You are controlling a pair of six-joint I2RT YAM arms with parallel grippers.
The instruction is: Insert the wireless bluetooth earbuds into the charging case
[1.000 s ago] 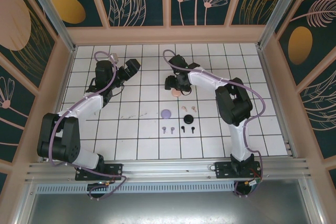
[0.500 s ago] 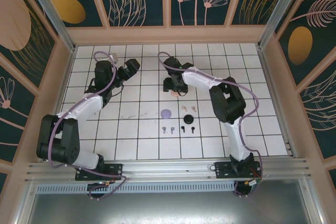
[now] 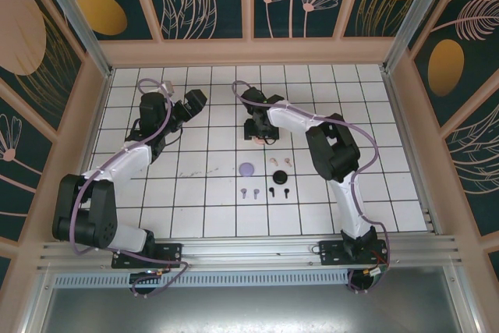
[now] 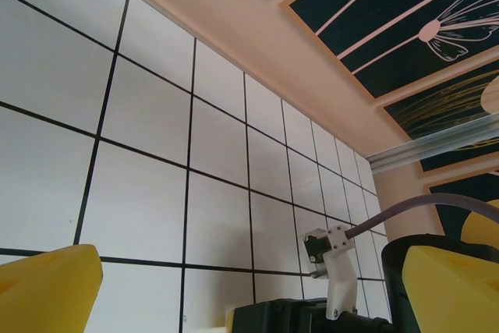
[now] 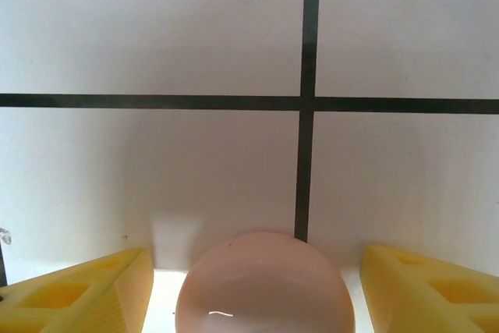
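Tiled table (image 3: 390, 193). L arm (image 3: 117, 165) reaches to far left. L gripper (image 3: 192, 104) has fingers (image 4: 47, 290) spread wide, nothing btwn them. R arm (image 3: 335, 154) bends across to mid-far table. R gripper (image 3: 257, 132) is down over pink case (image 3: 256, 140), fingers (image 5: 78, 294) apart, one each side of the case, gaps showing, no grip. Lilac case (image 3: 247, 168) is near centre, black case (image 3: 281, 178) to its right. Buds all loose on table: pink buds (image 3: 274, 161) btwn pink and black cases, lilac buds (image 3: 243, 192) just on the near side of lilac case, black buds (image 3: 272, 192) just on the near side of black case.
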